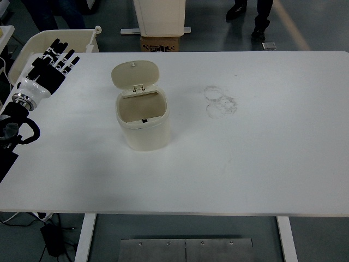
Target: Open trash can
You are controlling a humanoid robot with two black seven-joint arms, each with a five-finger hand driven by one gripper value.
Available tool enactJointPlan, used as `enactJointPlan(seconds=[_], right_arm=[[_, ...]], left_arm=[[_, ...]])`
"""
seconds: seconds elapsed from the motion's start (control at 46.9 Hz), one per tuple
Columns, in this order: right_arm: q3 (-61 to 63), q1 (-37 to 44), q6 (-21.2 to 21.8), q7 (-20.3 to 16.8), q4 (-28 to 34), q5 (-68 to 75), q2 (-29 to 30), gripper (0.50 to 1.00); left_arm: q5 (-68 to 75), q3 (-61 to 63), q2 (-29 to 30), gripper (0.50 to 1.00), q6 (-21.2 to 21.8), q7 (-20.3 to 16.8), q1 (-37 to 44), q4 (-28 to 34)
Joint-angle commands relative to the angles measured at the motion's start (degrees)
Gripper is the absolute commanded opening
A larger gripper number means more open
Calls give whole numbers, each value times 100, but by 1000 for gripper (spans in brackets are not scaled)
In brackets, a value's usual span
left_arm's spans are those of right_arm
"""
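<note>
From my feed the trash can [143, 123] reads as cream plastic, smooth w/ a soft satin sheen — lid [135, 74] same stuff. Table [256, 158] is matt white laminate, smooth, w/ faint grey ring scuffs [221, 101]. Left hand [52, 65] looks hard plastic, glossy white shell, black finger segments — wrist ring is bright metal. Floor plate [185, 250] below: dull grey metal.

White table [262, 164], faint ring marks [221, 101]
</note>
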Motion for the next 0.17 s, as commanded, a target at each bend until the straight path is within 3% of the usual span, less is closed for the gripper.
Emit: enactJointPlan(seconds=[0.0,0.149], right_arm=[[12,-12,0,-25,-1,30,0,993],[12,-20,0,-42,8,38,0,993]], left_arm=[[9,0,-20,1000,-8,2,19,9],[9,0,-54,1000,-8,2,37,9]])
